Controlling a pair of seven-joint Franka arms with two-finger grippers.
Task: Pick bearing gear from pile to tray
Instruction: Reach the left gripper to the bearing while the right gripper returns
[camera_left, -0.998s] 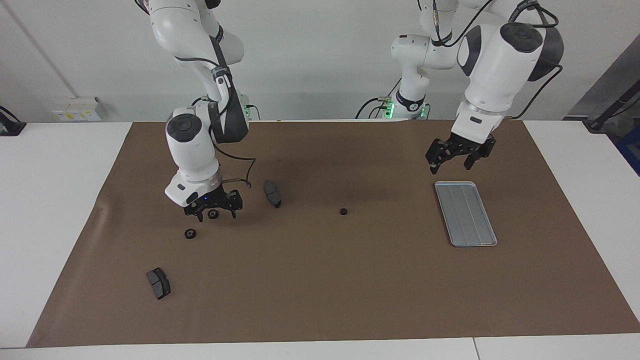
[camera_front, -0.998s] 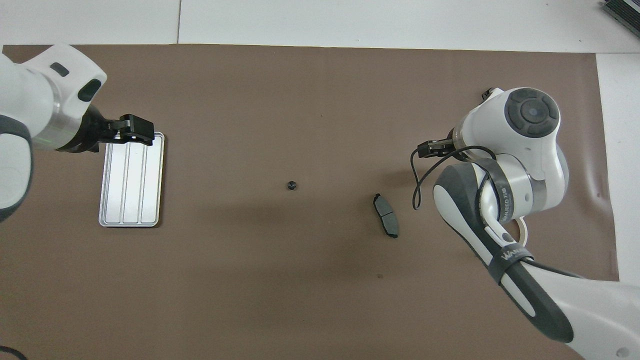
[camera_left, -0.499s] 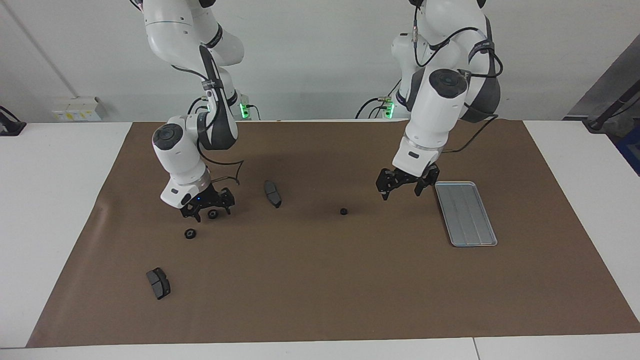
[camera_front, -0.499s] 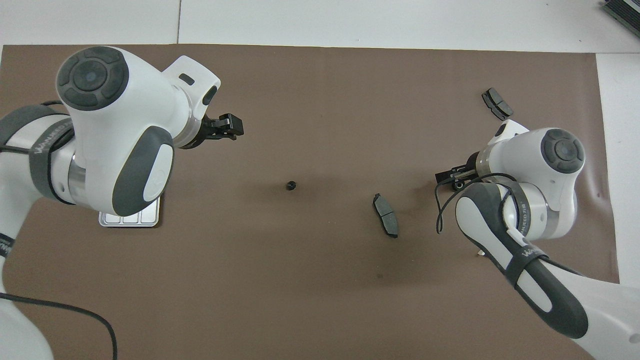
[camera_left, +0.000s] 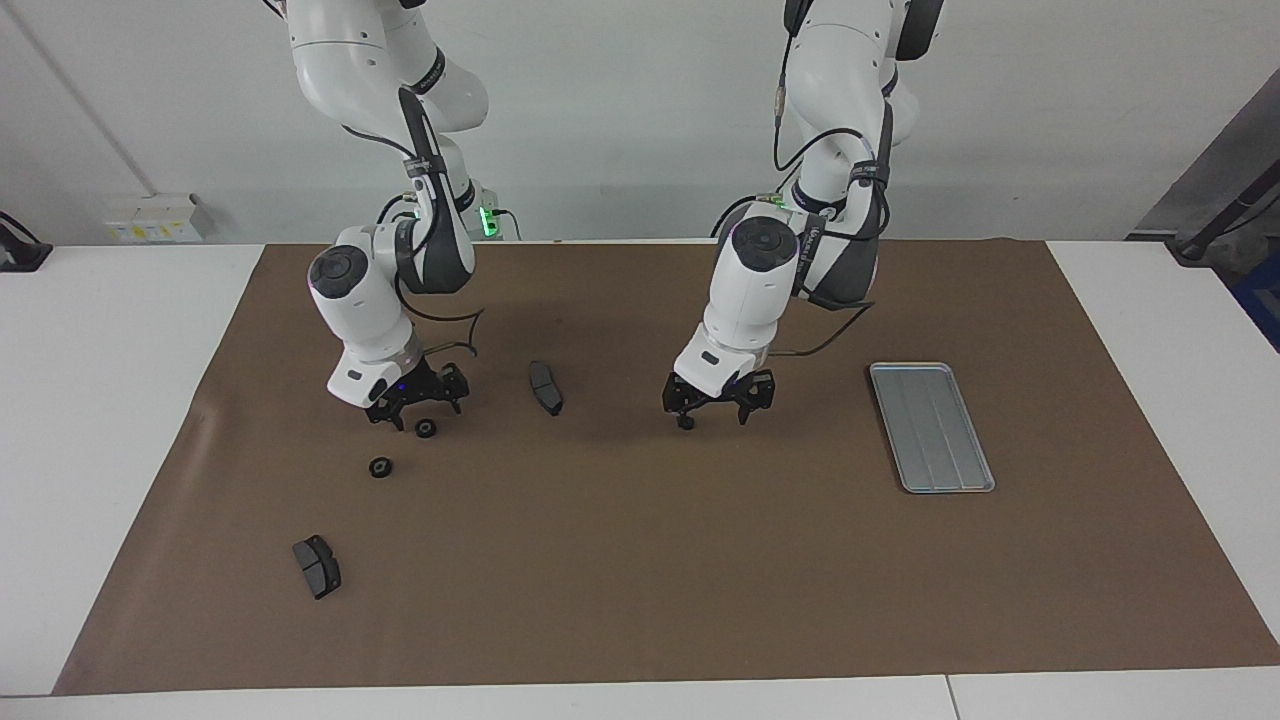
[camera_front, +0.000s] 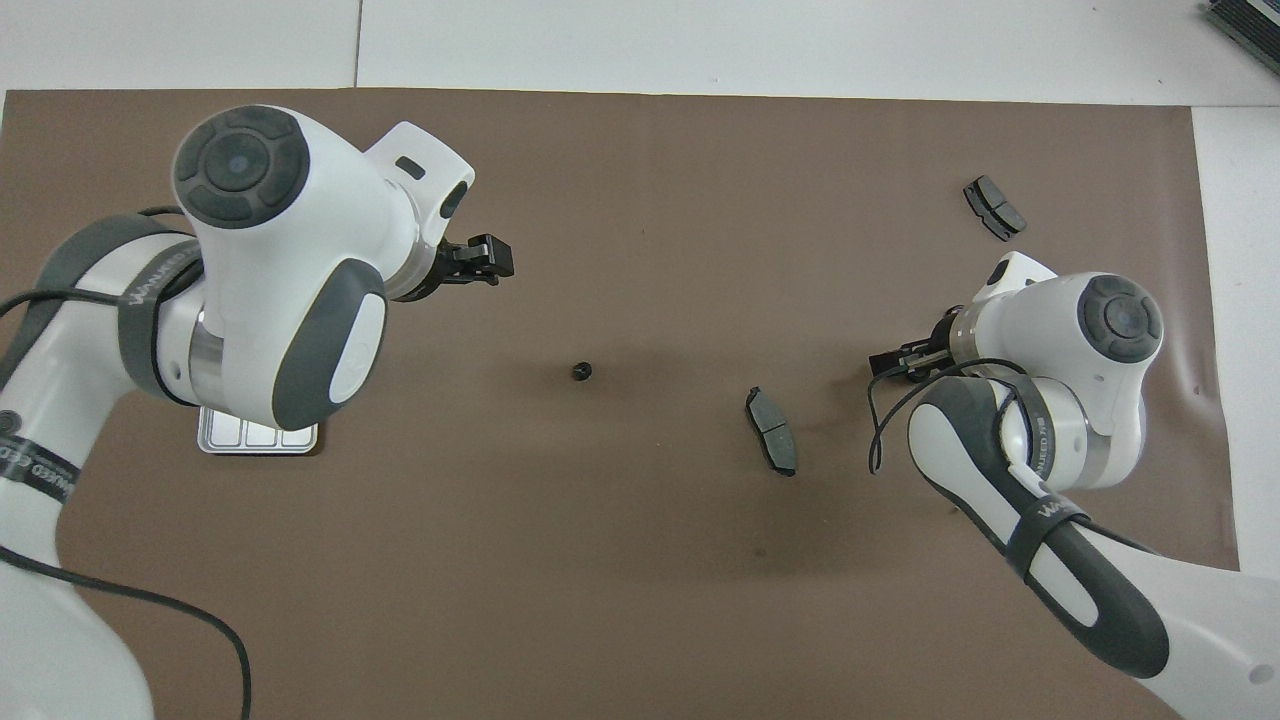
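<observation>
A lone small black gear (camera_left: 686, 423) (camera_front: 582, 372) lies mid-mat. My left gripper (camera_left: 712, 408) (camera_front: 482, 262) is open and empty, above the mat, a little short of this gear. Two more black gears (camera_left: 425, 429) (camera_left: 380, 466) lie toward the right arm's end. My right gripper (camera_left: 418, 402) (camera_front: 898, 358) is open and empty, just above the first of them. The silver grooved tray (camera_left: 930, 427) lies toward the left arm's end with nothing on it; in the overhead view only its near edge (camera_front: 258, 438) shows under the left arm. The white bracket is hidden.
Two dark grey brake pads lie on the brown mat (camera_left: 640, 560): one (camera_left: 545, 387) (camera_front: 772, 445) between the two grippers, the other (camera_left: 317, 566) (camera_front: 994, 208) farther from the robots at the right arm's end.
My left gripper has swung from beside the tray to the middle of the mat and come down towards the lone gear. My right gripper has come down to just above its gear.
</observation>
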